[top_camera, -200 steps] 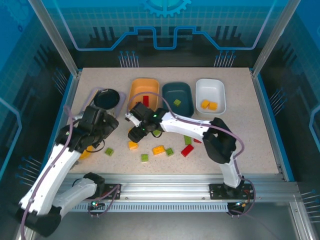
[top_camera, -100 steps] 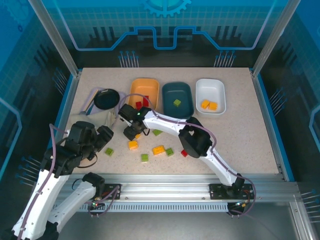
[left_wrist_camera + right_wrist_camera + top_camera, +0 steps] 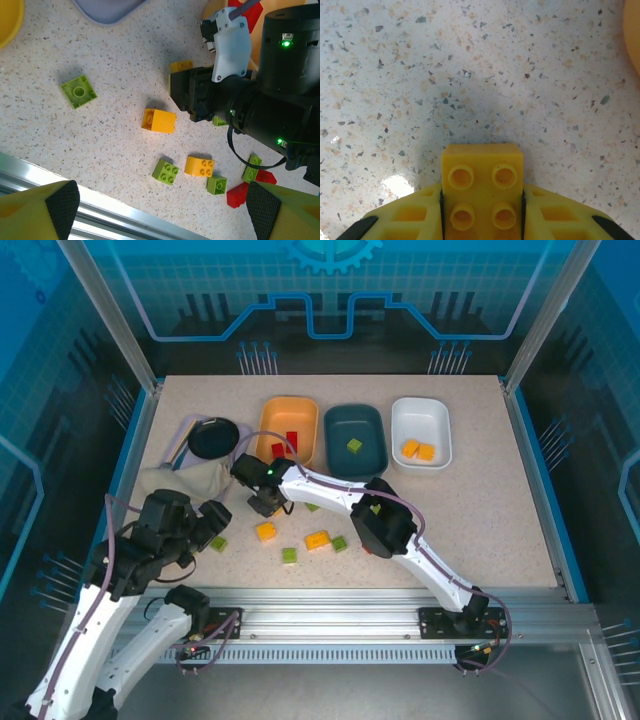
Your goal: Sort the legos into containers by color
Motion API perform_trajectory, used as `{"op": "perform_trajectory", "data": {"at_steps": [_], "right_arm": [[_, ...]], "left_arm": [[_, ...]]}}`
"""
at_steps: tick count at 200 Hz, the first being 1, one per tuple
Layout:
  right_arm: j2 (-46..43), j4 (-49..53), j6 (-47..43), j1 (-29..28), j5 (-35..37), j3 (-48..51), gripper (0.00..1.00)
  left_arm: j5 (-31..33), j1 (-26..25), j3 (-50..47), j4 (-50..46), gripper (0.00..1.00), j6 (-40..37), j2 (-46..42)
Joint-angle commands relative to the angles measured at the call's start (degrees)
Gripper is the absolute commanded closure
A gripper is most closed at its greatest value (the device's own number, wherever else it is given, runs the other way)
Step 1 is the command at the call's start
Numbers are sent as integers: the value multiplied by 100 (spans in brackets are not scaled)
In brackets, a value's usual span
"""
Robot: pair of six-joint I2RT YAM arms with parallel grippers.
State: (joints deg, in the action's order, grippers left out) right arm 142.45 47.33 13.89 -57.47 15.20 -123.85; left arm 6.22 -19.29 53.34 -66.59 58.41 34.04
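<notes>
The right gripper (image 3: 268, 502) is reaching across to the left half of the table (image 3: 480, 500) and is clenching a yellow brick (image 3: 482, 192) between its fingers (image 3: 400, 220), with the studs facing the wrist camera. Whether this brick is resting on the table or hanging just above it, one cannot tell. The grip is sitting just in front of the orange tub (image 3: 272, 418), where red bricks (image 3: 284, 445) are lying. The teal tub (image 3: 370, 420) beside it is holding one green brick (image 3: 353, 445), and the white tub (image 3: 420, 412) on the right is holding two yellow pieces (image 3: 418, 450). The left gripper (image 3: 213, 523) is hanging released near the front left of the table, its jaws standing wide apart and grasping nothing. In its wrist view, loose legos are lying apart from each other on the table: a green square (image 3: 78, 91), a yellow block (image 3: 159, 120), a second green piece (image 3: 166, 171) just beside a second yellow block (image 3: 199, 166), and a red piece (image 3: 239, 195) near the right arm.
</notes>
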Motion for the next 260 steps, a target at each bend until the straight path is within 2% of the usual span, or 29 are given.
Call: {"op": "perform_trajectory", "data": {"at_steps": [1,35,60,93,121,145,169,209,260], "right_arm": [[-274,144,0,-27,250,80,75],[-1362,-30,151,207,322,469,76],[-2402,-221,396,765,395,1338,76],[-3691,-614,865,2201,87,2802,76],[-4039,-818,1131,3613,-428,3363,76],[-3744,-1007,1435,4570,-943,3325,75],[-3006,-943,1699,5070,-1292,2757,75],[-1715,-530,1853,5361,-1446,1442,73],[-564,164,1927,5457,-1364,238,69]], "left_arm": [[-321,-22,-140,378,10,-134,-16],[-1159,-22,-371,1398,10,-346,371],[-1569,-94,-386,2239,10,-451,896],[-1674,-492,-20,3096,10,-659,2009],[-1589,-1020,673,3507,10,-893,3309],[-1622,-1295,1428,3687,10,-1030,4368],[-1733,-1391,2284,3783,10,-1124,5314],[-1932,-1481,3822,3753,11,-1299,6631],[-1838,-1770,5954,2872,12,-1751,7898]]}}
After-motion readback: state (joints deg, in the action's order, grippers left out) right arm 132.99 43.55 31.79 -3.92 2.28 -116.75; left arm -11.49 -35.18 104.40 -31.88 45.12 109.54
